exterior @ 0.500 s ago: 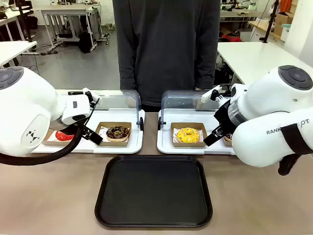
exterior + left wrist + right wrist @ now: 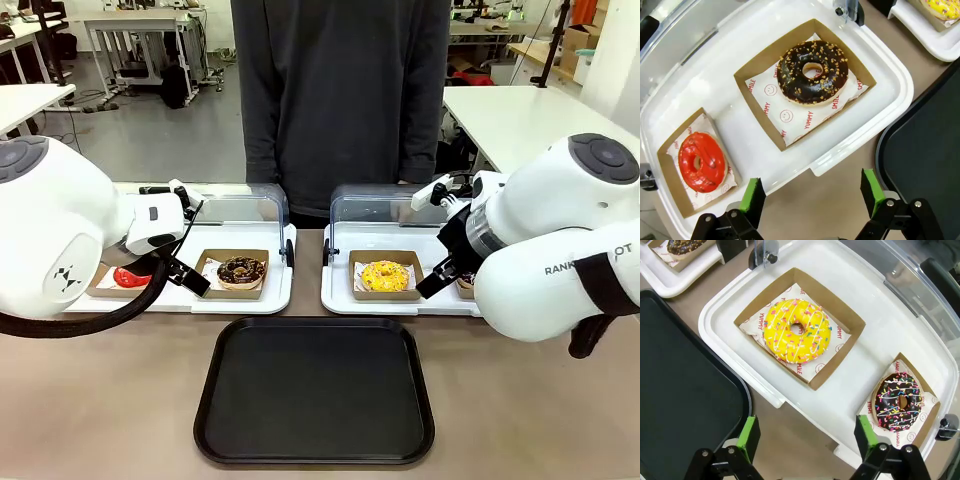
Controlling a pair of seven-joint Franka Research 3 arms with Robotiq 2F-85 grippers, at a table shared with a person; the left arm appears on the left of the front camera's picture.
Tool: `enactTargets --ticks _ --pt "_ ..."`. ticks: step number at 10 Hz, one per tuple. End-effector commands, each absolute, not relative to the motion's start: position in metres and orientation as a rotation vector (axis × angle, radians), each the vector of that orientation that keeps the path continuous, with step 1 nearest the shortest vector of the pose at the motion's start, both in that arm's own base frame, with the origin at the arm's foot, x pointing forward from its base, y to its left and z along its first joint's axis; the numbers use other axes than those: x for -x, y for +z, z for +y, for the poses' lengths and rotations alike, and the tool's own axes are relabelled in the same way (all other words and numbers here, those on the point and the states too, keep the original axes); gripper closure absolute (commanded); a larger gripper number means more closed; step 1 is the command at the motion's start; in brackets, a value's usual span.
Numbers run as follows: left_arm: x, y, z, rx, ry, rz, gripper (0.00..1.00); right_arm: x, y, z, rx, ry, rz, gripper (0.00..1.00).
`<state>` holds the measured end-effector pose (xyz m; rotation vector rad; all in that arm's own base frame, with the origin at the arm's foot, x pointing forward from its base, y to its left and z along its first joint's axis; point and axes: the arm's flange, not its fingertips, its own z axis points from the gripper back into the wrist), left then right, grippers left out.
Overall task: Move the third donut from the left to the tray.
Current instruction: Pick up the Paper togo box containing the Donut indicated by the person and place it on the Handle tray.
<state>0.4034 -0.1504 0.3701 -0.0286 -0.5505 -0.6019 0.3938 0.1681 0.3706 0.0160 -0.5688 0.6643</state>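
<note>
As left arm (image 2: 50, 240) overlaps red donut (image 2: 127, 277), yellow donut (image 2: 384, 275) clear

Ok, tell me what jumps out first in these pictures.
The bright yellow-glazed ring donut with coloured sprinkles sits in a brown cardboard holder on the right-hand white tray. The large flat black square tray lies nearer the robot, mid-table. The left pincer and right pincer hang open near its far corners.
</note>
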Motion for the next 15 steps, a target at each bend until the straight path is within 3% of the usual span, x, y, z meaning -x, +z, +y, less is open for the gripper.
enactTargets --ticks 1,5,8,11,15 --pt "-0.403 0.37 -0.15 0.028 -0.602 -0.551 0.0 -0.394 0.371 0.168 -0.017 0.663 -0.569 0.0" --pt "-0.403 0.37 -0.15 0.029 -0.602 -0.55 0.0 -0.394 0.371 0.168 -0.016 0.664 -0.569 0.0" --pt "-0.426 0.472 -0.111 0.178 -0.694 -0.462 0.0 -0.414 0.464 0.114 -0.108 0.6 -0.617 0.0" --pt "-0.43 0.522 -0.044 0.341 -0.824 -0.384 0.0 -0.419 0.51 0.034 -0.259 0.622 -0.64 0.0" --pt "-0.411 0.545 0.072 0.58 -0.91 -0.516 0.0 -0.403 0.521 -0.076 -0.453 0.747 -0.816 0.0"
